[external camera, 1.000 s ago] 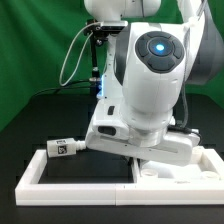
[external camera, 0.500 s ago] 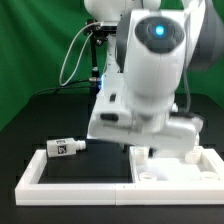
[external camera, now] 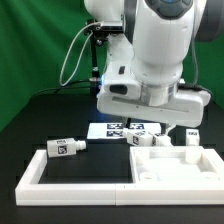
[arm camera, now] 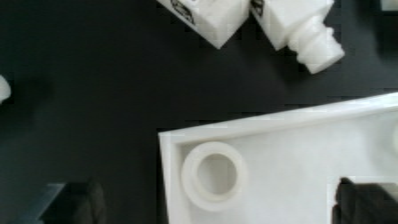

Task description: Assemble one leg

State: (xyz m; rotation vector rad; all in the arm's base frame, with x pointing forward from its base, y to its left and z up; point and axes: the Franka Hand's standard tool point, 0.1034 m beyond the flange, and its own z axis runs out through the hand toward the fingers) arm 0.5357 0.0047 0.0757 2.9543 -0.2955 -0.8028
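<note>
Fingers (arm camera: 68,205): spread wide, with nothing between them. I read the gripper (arm camera: 217,204) as empty. It hangs above the tabletop panel's edge, and one round socket (arm camera: 214,175) sits under the gap between the fingers.

Location of the task parts:
- One leg (external camera: 62,148) lies on its side on the desk, by the white frame (external camera: 70,187). It is toward the desk (external camera: 35,115) corner at the exterior view's left, by the frame end farthest from that camera.
- Further legs (external camera: 160,134) are grouped close together between the marker board (external camera: 110,130) and the panel, nearer the middle of the desk. They lie on their sides.
- Two of this group show in the wrist view, just beyond the panel's corner.

Hazards, as I judge them:
1. No leg is held. A descent from this pose would only press one fingertip onto the panel face.
2. The grouped legs sit near one another. A wide-open approach to one may strike its neighbour, rolling it or pushing it onto the marker board.
3. The lone leg rests on the desk. An off-centre pinch may roll it away.
4. At insertion, a leg gripped at a tilt may jam in the socket. The panel may also slide if it is not seated against the frame.
</note>
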